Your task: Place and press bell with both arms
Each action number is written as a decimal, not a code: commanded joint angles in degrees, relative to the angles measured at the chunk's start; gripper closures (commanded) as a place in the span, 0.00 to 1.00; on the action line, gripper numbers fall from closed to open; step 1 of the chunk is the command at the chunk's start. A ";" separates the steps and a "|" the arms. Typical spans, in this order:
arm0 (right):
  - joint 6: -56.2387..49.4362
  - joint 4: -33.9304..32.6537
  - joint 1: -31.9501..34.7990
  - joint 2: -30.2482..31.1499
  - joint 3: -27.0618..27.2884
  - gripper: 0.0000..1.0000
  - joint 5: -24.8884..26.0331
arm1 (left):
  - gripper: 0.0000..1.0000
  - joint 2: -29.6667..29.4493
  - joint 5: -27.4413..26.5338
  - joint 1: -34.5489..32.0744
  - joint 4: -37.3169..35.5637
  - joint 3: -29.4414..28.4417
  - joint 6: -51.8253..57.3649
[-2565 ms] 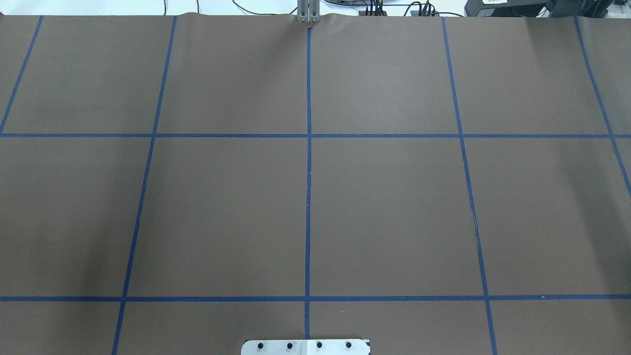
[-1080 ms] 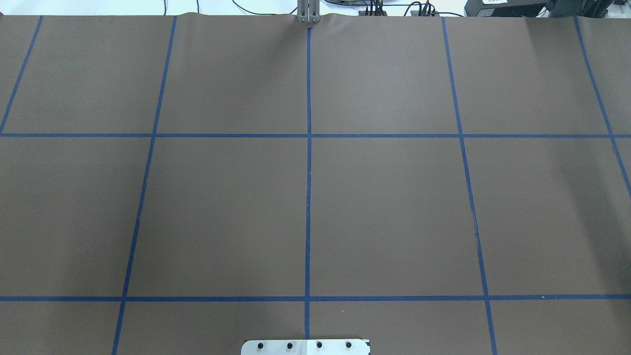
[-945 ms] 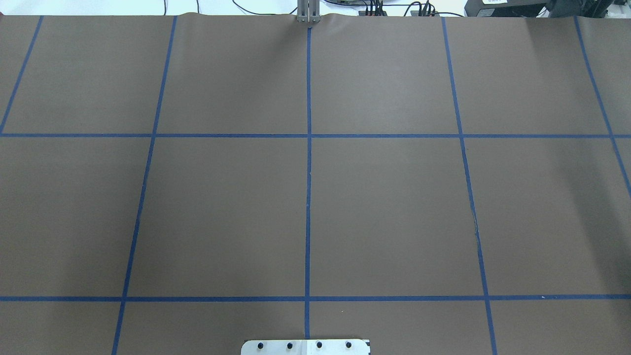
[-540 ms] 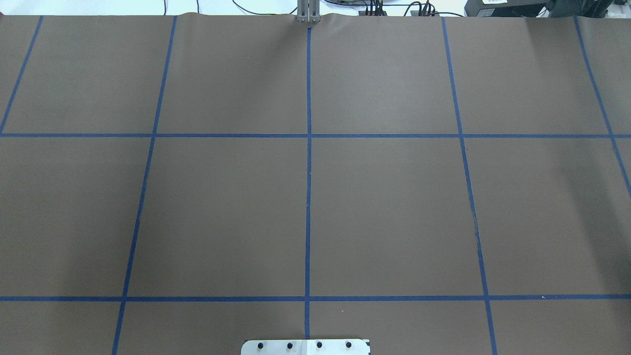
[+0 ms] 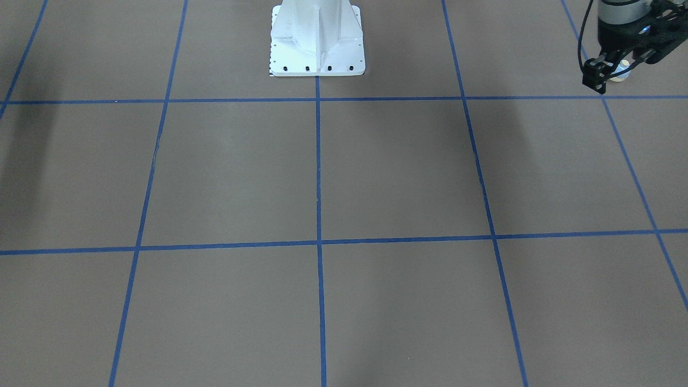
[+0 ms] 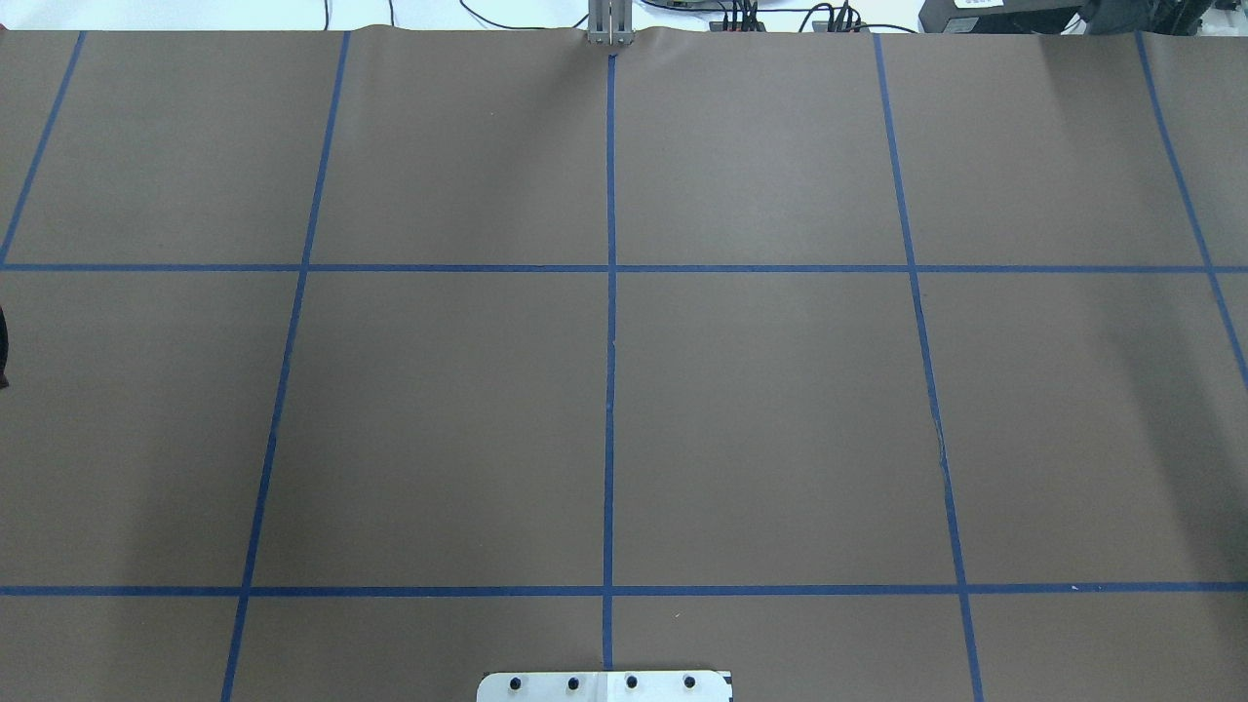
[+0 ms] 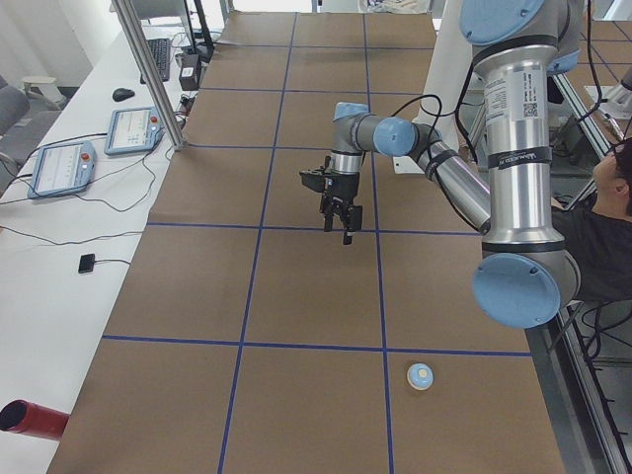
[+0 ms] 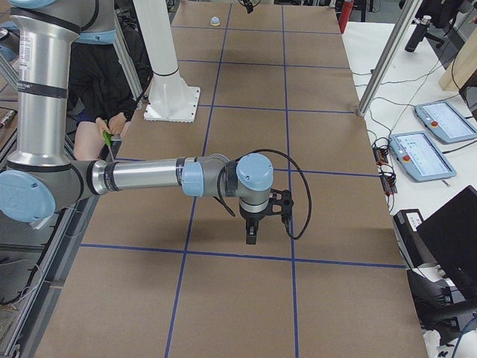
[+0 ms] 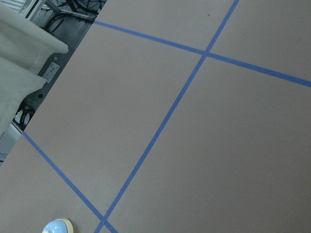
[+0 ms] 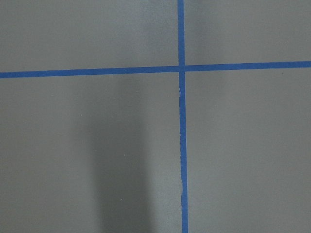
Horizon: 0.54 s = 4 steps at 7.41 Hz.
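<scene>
The light-blue bell (image 7: 421,376) with its cream button stands on the brown mat at the table's left end, near the robot's side. It also shows in the exterior right view (image 8: 215,21), at the bottom edge of the left wrist view (image 9: 57,226), and partly behind the gripper in the front view (image 5: 622,70). My left gripper (image 5: 594,80) hangs well above the mat, apart from the bell, and its fingertips are open and empty; it also shows in the exterior left view (image 7: 341,225). My right gripper (image 8: 251,235) hangs above the right half; I cannot tell whether it is open or shut.
The white pedestal (image 5: 317,43) stands at the robot's edge in the middle. A red cylinder (image 7: 30,420) lies beside the mat at the left end. Tablets (image 7: 59,163) and a metal post (image 7: 148,69) line the far side. An operator (image 7: 602,197) sits behind the robot.
A dark sliver of the left arm has come in at the left edge of the overhead view. Nothing else there has changed.
</scene>
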State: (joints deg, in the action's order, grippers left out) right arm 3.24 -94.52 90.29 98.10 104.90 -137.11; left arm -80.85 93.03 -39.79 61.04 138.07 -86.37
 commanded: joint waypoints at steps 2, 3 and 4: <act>0.02 0.12 -0.02 -0.45 0.13 0.00 0.00 | 0.00 8.05 -8.01 20.74 -0.22 -1.13 -39.17; 0.02 0.04 -0.02 -0.45 0.74 0.00 0.00 | 0.00 11.64 -9.87 26.55 -0.31 -1.49 -50.45; 0.02 0.04 -0.02 -0.62 1.09 0.00 0.00 | 0.00 15.33 -10.06 31.31 -0.13 -1.66 -58.04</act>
State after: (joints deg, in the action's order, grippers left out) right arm 3.25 -94.46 90.26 97.64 105.51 -137.11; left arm -69.98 84.25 -15.17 60.81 136.76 -132.53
